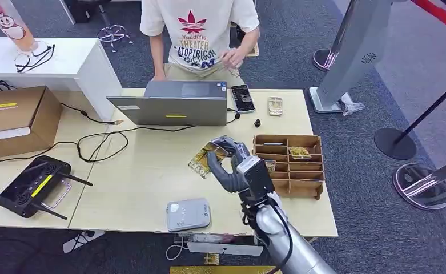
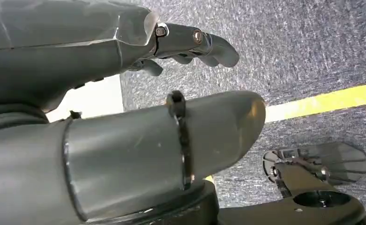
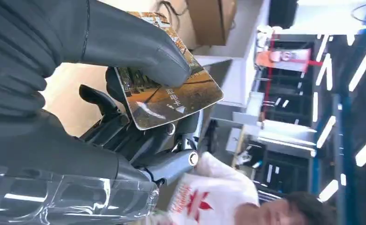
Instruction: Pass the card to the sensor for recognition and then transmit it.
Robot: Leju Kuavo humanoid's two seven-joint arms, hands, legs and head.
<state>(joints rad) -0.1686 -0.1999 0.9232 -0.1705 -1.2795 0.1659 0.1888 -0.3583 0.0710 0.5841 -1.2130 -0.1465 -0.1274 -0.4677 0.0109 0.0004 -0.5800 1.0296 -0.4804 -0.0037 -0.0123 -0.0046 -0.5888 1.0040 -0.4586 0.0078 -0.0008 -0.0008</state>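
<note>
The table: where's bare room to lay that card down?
Bare wood lies between the laptop, the black router and the grey sensor. It is crowded by the wooden organizer, right of the right hand holding the card.

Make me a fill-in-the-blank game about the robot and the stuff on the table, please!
1. The robot's right hand holds a gold-brown picture card above the pale wooden ____.
2. The flat grey square sensor box lies near the table's ____ edge, closest to the robot.
3. The brown wooden divided tray sits on the robot's ____ side of the held card.
4. The person in the white T-shirt sits behind the grey ____.

Missing words: table; front; right; laptop
</note>
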